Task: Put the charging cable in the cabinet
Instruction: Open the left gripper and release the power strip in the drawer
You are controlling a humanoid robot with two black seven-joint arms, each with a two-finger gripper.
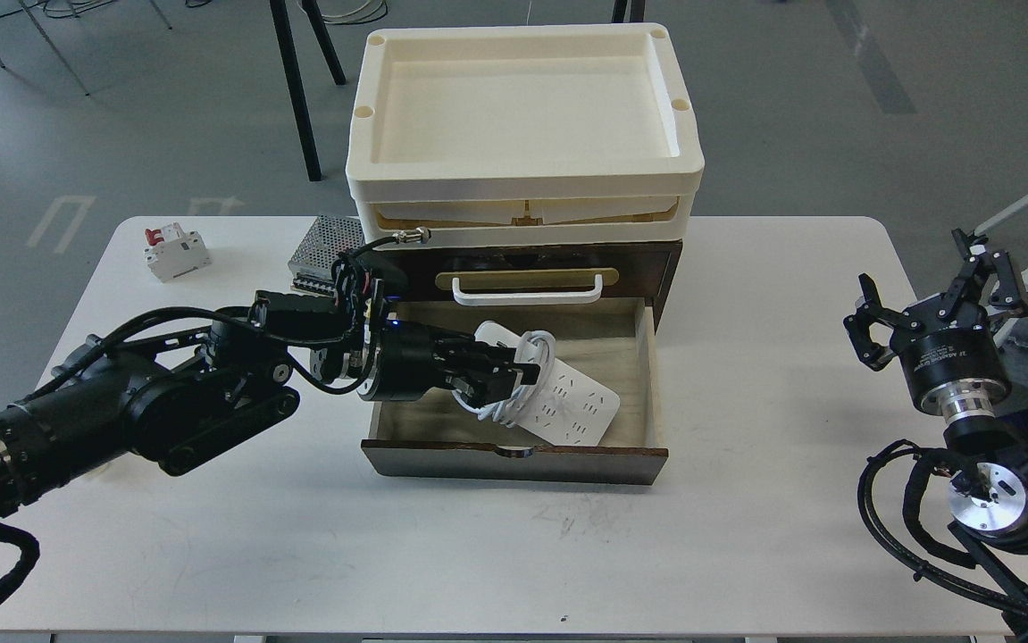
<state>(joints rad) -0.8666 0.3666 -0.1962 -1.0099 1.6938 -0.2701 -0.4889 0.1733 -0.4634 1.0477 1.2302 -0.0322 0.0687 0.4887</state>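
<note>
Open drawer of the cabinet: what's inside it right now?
The charging cable, its cord bundled round it, lies tilted in the drawer, with the left gripper on it. The floor under cable and gripper is hidden.

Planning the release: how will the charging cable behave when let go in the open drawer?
The charging cable body looks flat and rigid, so it should lie flat, not roll. Its looped cord looks floppy and may uncoil or snag the left gripper. Smooth plastic may slide.

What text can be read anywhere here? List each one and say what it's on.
White print on the right gripper's black wrist collar: too small to read.
Charging cable, lying by the left gripper in the open cabinet drawer: faint marks, unreadable.
Circuit breaker: no legible text.
Cream trays: no text.
</note>
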